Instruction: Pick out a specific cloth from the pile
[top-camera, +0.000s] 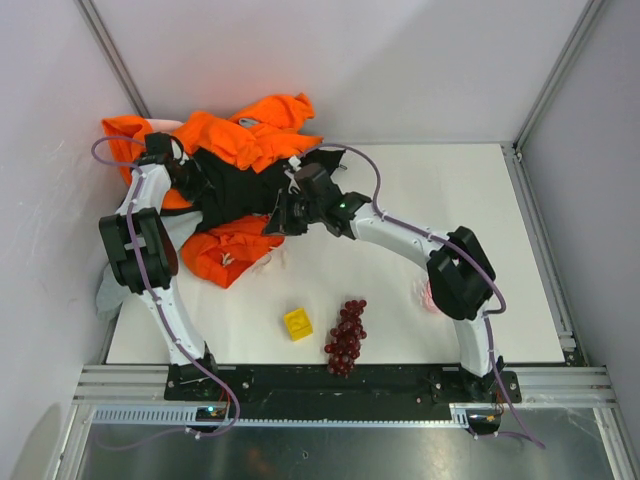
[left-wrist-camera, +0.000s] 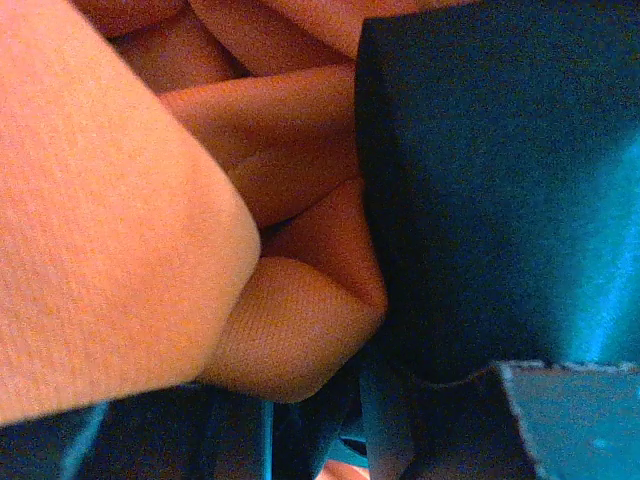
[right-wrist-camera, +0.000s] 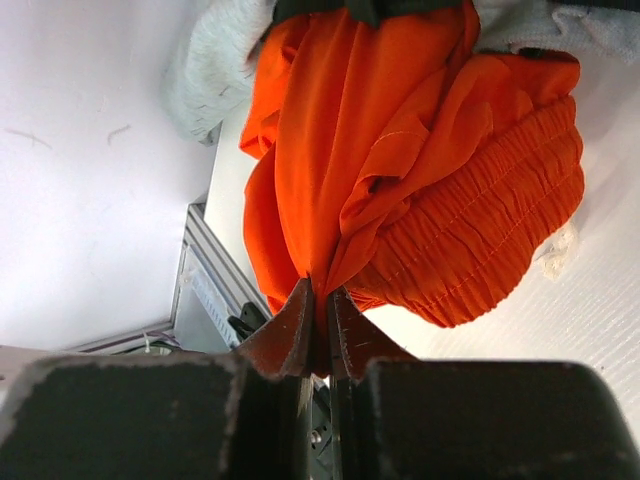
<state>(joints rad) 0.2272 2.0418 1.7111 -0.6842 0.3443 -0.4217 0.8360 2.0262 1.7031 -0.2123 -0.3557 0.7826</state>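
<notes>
The cloth (top-camera: 232, 255), deep red-orange with a gathered waistband and a short white cord (top-camera: 268, 262), hangs at the pile's near edge. My right gripper (top-camera: 284, 216) is shut on a fold of it; in the right wrist view the jaws (right-wrist-camera: 318, 300) pinch the fabric (right-wrist-camera: 400, 150), which is bunched beyond them. The pile (top-camera: 250, 135) lies at the back left, bright orange over a black garment (top-camera: 240, 192). My left gripper (top-camera: 188, 168) is pushed into the pile. Its wrist view shows only orange folds (left-wrist-camera: 150, 220) and black fabric (left-wrist-camera: 500, 180). Its jaws are hidden.
A yellow block (top-camera: 297, 323) and a bunch of dark red grapes (top-camera: 347, 337) lie near the front. A small pink item (top-camera: 428, 293) sits by the right arm. A grey cloth (top-camera: 110, 290) hangs at the left edge. Walls close the left and back.
</notes>
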